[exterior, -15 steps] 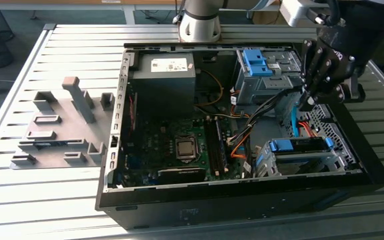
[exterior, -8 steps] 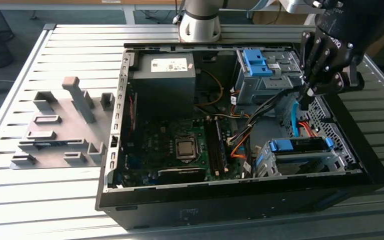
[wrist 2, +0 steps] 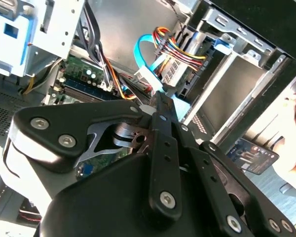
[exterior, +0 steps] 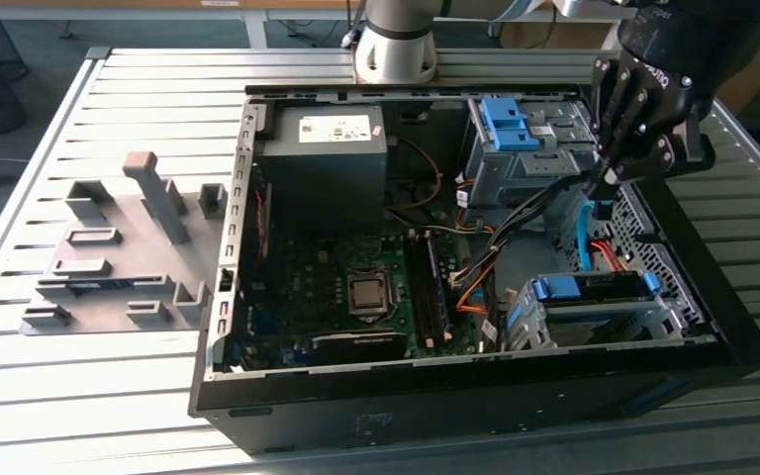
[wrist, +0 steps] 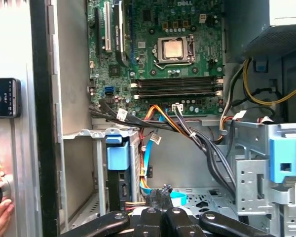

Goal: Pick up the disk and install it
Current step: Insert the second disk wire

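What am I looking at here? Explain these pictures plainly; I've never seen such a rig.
It is a robot arm working over an open computer case that lies on a slatted metal table. The exterior view is shot from a camera off the arm. Both wrist views ride on the arm and look past its gripper into the case. The gripper hangs over cables near the drive cages. A blue-framed drive, apparently the disk, sits in one cage. A grey fixture lies beside the case. I cannot tell whether anything is held.

Green circuit board (wrist: 158, 49), light blue cable (wrist 2: 145, 61), black computer case (exterior: 486, 406) (grey inside), orange and yellow wires (wrist 2: 180, 47), blue clip (exterior: 506, 124).
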You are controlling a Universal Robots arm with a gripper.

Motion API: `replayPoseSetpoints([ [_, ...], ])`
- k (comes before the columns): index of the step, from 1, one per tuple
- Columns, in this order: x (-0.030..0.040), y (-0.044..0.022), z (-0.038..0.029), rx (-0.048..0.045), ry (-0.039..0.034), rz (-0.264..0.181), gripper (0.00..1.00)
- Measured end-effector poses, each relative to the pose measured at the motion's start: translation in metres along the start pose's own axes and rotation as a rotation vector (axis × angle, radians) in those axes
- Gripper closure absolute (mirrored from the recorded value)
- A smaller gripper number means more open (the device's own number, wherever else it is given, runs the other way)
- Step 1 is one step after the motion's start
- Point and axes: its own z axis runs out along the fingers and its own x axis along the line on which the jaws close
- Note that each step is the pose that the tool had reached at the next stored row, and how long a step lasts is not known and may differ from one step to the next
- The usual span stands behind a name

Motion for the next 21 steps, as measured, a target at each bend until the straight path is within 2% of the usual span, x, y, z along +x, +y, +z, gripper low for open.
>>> replayPoseSetpoints([
  [2,-0.0017,0.0000,-0.0002,0.0000,0.0024,0.000,0.89],
  [4,-0.0022,0.0001,0.0002,0.0009,0.0177,0.001,0.89],
  [7,-0.0030,0.0000,0.0010,0.0024,0.0452,0.002,0.89],
  [8,-0.0036,0.0000,0.0012,0.0027,0.0515,0.003,0.89],
  [9,-0.0045,-0.0001,0.0015,0.0028,0.0543,0.003,0.83],
  [14,-0.0099,-0.0005,0.0023,0.0029,0.0552,0.003,0.83],
  [15,-0.0102,-0.0005,0.0027,0.0030,0.0589,0.003,0.83],
  [17,-0.0103,-0.0006,0.0037,0.0038,0.0715,0.003,0.83],
  [20,-0.0108,-0.0006,0.0053,0.0053,0.0973,0.003,0.83],
  [21,-0.0109,-0.0006,0.0060,0.0056,0.1028,0.003,0.83],
])
